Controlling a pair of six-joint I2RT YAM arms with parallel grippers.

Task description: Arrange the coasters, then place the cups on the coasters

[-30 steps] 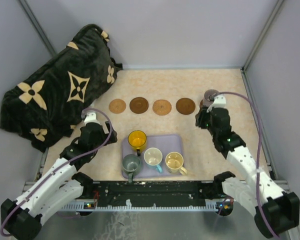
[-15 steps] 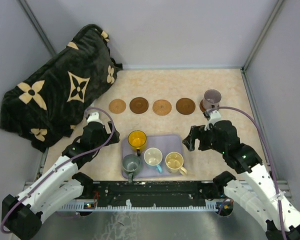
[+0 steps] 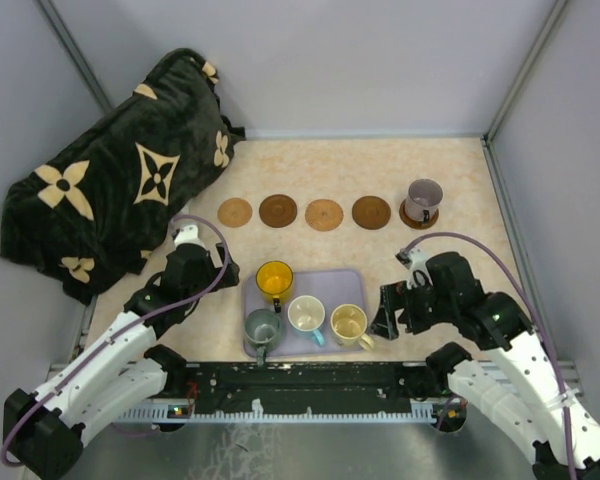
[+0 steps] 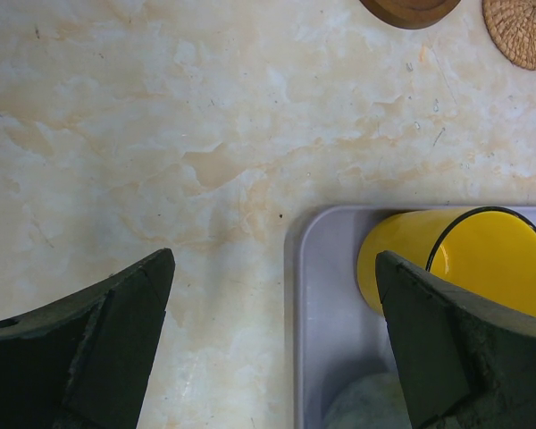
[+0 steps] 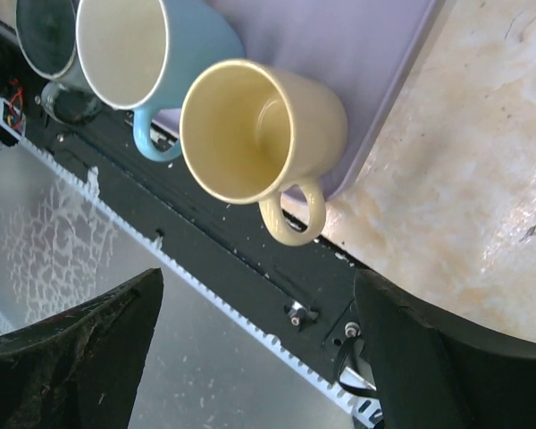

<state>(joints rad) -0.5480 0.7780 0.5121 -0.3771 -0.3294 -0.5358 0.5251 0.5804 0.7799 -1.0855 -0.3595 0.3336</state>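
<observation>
At the far left lay a dark flowered cushion, clear of the work. The left gripper hovered with its fingers spread wide and empty, above the left edge of the tray. Beyond it, four bare coasters ran in a row. On the lavender tray stood the yellow cup, and along the near side the green cup, white cup and cream cup were packed close. The right gripper hung released and empty near the cream cup at the tray's near right corner. Furthest right, the purple cup sat on the fifth coaster. To my eye the danger was crowding: a finger lowered between the cream and white cups could knock the white one, or push the cream cup over the rim. A left finger could catch the tray wall and drag everything. Both arms reaching in together might clash
</observation>
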